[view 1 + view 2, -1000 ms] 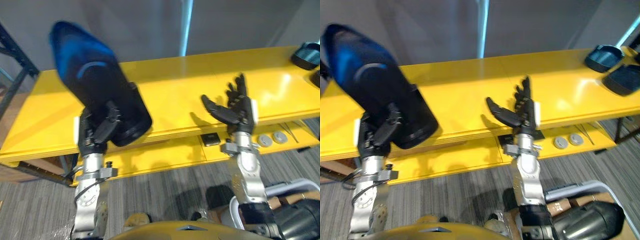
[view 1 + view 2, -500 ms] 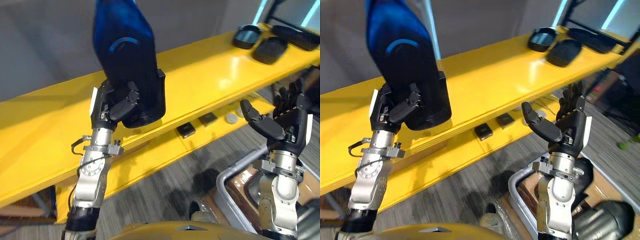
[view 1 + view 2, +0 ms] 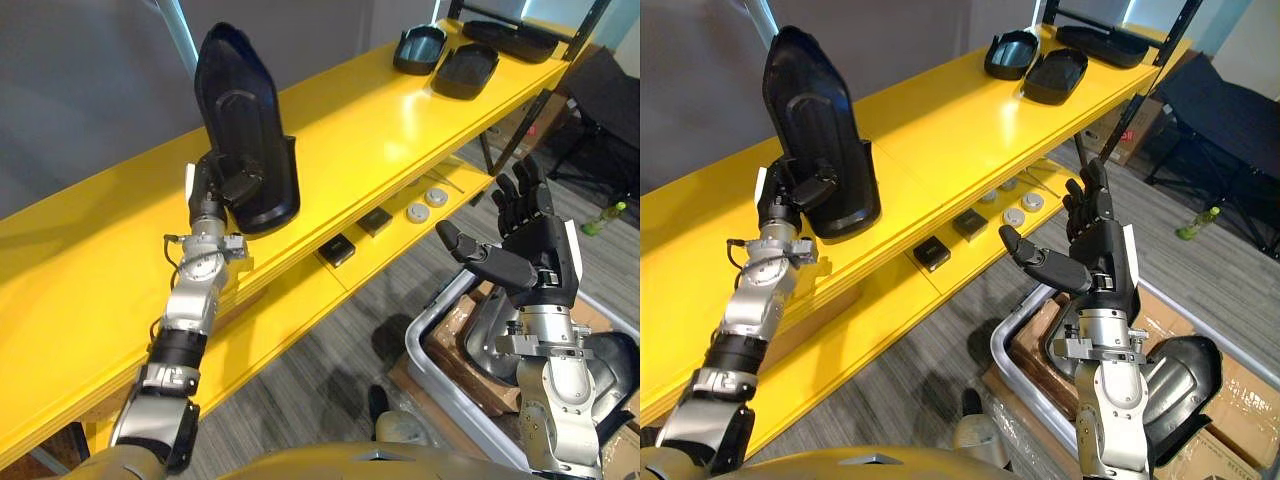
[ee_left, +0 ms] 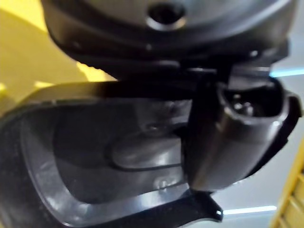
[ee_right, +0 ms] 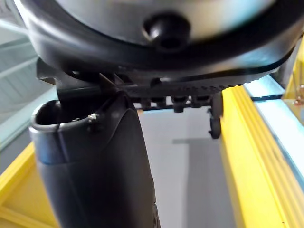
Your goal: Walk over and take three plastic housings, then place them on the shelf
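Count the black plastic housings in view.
6: one housing held upright in the left hand; three housings at the shelf's far end; two in the bin. More may lie in the bin.

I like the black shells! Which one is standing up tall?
The housing gripped by the left hand stands upright; three other housings lie flat at the far end of the shelf.

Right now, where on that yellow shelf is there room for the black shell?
The yellow shelf's top board is bare between the tall black plastic housing in the left hand and the three black housings crowding its far end.
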Robot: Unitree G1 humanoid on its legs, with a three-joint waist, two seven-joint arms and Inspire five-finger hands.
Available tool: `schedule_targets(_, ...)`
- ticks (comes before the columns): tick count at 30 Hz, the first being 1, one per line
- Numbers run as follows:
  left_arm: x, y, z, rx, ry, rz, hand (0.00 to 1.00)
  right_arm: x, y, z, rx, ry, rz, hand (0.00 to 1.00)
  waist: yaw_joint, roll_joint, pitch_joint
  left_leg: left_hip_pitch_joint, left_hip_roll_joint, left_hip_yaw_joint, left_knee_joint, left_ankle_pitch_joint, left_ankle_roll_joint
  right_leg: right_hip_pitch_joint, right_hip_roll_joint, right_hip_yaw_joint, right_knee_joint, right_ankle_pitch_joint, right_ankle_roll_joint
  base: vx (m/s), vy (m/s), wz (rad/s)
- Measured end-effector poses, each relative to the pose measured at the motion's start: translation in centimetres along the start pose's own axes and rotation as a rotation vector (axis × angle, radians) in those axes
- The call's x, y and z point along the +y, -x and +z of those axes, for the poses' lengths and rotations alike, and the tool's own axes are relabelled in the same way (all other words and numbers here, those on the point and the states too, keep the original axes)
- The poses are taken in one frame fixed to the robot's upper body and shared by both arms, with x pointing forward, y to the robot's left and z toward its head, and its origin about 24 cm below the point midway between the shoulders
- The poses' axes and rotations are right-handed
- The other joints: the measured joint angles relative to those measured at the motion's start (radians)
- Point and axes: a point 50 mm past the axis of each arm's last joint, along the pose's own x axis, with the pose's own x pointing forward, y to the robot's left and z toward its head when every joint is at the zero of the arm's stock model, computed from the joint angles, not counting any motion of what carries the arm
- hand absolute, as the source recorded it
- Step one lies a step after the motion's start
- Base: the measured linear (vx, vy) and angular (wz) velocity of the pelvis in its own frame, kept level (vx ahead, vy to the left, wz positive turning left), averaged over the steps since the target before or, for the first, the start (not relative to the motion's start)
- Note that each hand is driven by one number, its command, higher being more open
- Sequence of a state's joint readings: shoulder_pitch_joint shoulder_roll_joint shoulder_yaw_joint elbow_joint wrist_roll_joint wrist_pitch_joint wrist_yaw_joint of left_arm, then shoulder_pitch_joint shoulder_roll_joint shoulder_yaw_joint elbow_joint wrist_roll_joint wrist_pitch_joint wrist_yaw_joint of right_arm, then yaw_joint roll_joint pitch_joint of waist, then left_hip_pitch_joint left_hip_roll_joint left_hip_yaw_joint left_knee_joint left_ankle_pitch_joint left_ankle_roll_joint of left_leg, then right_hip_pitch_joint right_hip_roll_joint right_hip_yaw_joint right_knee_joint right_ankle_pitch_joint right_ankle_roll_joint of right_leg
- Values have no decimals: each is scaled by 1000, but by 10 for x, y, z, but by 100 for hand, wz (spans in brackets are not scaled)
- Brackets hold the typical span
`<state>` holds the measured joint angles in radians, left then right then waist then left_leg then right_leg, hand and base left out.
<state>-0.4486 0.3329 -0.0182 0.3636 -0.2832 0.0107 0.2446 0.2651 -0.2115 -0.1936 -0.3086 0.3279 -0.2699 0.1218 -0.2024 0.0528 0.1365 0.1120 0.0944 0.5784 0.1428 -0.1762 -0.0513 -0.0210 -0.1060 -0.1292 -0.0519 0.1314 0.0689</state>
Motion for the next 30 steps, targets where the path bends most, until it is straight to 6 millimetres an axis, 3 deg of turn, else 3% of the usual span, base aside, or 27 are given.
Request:
schedule_targets(4,9,-16,7,35,77,64,0,-1,-1,-5,36,1,28,100,-7,12,19,0,-13,2,-16,5,7,-8,-3,10,-1,2,3,-61,4,-4)
schedule_targets(8,12,-26,14,53,126,93,0,5,-2,-9,66,-42,52,100,-18,5,39,-2,-15,1,-24,10,8,-19,-6,23,-2,4,4,-70,-7,-7)
schedule_targets(9,12,-30,18,50,129,102,100,8,-2,-10,72,-49,64,100,-23,0,45,-12,-17,2,-22,10,8,-30,-8,27,-2,9,3,-87,-4,-6)
schedule_targets(15,16,-45,31,71,128,134,100,24,-14,-7,33,-84,122,100,-45,-30,119,-56,-13,0,31,-6,19,-57,-16,40,-2,30,1,-114,-3,-4)
schedule_targets(20,12,-61,79,-59,117,144,100,33,-36,4,-27,-77,158,100,-47,-28,210,-148,8,-10,146,-44,38,-105,-23,48,-1,57,5,-151,-1,2)
schedule_targets(30,5,-65,104,-123,119,195,100,44,-34,-1,10,-142,160,100,-47,-29,264,-216,34,-39,241,-84,51,-137,-23,45,29,58,6,-94,6,3)
